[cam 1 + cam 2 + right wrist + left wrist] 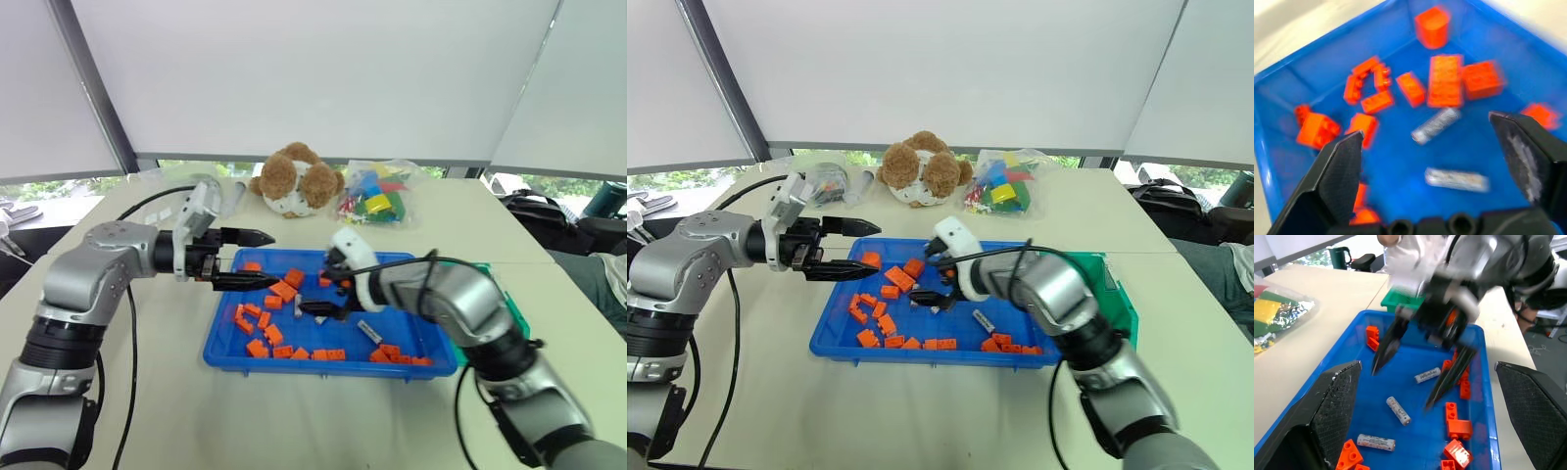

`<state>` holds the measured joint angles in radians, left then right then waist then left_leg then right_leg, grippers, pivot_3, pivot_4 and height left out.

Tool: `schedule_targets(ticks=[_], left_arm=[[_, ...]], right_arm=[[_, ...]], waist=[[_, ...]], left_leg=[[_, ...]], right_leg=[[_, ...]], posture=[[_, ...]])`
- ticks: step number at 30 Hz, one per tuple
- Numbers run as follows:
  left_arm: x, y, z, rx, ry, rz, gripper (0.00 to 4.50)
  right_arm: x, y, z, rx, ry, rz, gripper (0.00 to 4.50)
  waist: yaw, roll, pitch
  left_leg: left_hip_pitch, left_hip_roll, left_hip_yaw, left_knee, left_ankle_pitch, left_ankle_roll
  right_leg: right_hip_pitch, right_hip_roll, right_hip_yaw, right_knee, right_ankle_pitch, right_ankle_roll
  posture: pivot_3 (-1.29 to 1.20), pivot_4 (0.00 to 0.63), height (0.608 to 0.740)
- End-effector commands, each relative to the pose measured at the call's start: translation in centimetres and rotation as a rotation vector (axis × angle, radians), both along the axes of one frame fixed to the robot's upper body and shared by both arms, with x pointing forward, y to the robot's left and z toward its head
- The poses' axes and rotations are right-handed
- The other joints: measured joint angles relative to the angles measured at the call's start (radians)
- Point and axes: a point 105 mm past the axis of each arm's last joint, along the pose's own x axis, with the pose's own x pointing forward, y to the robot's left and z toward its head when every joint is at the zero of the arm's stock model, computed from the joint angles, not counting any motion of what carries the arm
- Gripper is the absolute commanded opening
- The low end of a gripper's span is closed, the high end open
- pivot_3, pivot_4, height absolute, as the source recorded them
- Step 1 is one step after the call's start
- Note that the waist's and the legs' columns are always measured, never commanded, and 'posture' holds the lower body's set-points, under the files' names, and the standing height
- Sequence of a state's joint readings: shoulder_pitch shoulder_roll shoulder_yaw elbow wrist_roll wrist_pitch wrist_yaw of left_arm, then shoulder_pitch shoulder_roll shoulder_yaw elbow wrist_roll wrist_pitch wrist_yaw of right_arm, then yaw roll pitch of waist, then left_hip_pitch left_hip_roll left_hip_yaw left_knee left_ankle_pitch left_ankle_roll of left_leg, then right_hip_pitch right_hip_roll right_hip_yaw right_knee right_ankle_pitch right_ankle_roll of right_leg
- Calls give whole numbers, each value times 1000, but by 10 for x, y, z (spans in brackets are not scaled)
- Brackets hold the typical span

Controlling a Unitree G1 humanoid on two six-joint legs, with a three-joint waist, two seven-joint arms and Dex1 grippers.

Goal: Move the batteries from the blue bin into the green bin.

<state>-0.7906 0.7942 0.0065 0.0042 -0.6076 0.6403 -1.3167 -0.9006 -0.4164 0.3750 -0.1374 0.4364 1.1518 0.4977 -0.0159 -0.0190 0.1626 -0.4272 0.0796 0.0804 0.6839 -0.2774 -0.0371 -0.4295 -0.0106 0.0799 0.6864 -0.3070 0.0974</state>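
Hovering my right gripper [1422, 369] over the blue bin [227, 345], jaws spread wide, two batteries [1436, 125] lie between them. My left gripper [257, 259] hangs beside, jaws apart, empty.

The two head views look forward and down from above the table [294, 421], a step apart sideways — both take in the whole blue bin [227, 354] and the window blinds [323, 69] behind it. The left wrist view looks low across the bin toward the right gripper [1420, 374]; the right wrist view hangs close over the bin's floor [1400, 161] — the same batteries [1436, 125] lie in both.
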Motion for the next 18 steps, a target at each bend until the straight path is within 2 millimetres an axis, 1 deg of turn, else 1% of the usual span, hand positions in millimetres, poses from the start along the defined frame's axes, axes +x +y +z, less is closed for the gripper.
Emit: schedule_targets(ticks=[1,4,7,12,15,18], left_arm=[[-2,2,10,14,-60,3,4500],[-1,3,8,21,-72,17,4500],[-2,4,7,22,-74,20,4500],[-3,4,5,25,-78,24,4500],[-2,4,5,29,-81,25,4500],[-2,4,4,34,-83,26,4500]], right_arm=[[14,10,-7,-41,-24,-67,4443],[21,15,-25,-76,-2,-122,4443],[28,17,-37,-92,12,-172,4443],[34,23,-48,-91,43,-223,4443],[38,24,-51,-94,43,-246,4443],[37,28,-53,-92,50,-237,4443]], waist=[[1,0,0],[0,0,0],[-4,0,0],[-6,0,0],[-6,0,0],[-6,0,0]], left_leg=[[0,0,0,0,0,0],[0,0,0,0,0,0],[0,0,0,0,0,0],[0,0,0,0,0,-1],[0,0,0,-1,0,-1],[0,0,0,-1,0,-1]], right_leg=[[0,0,0,0,0,0],[0,0,0,0,0,0],[0,0,0,0,0,0],[0,0,0,0,0,0],[0,0,0,0,0,0],[0,0,0,0,0,0]], posture=[[0,150,733],[0,150,733],[0,150,733],[0,150,733],[0,150,733],[0,150,733]])
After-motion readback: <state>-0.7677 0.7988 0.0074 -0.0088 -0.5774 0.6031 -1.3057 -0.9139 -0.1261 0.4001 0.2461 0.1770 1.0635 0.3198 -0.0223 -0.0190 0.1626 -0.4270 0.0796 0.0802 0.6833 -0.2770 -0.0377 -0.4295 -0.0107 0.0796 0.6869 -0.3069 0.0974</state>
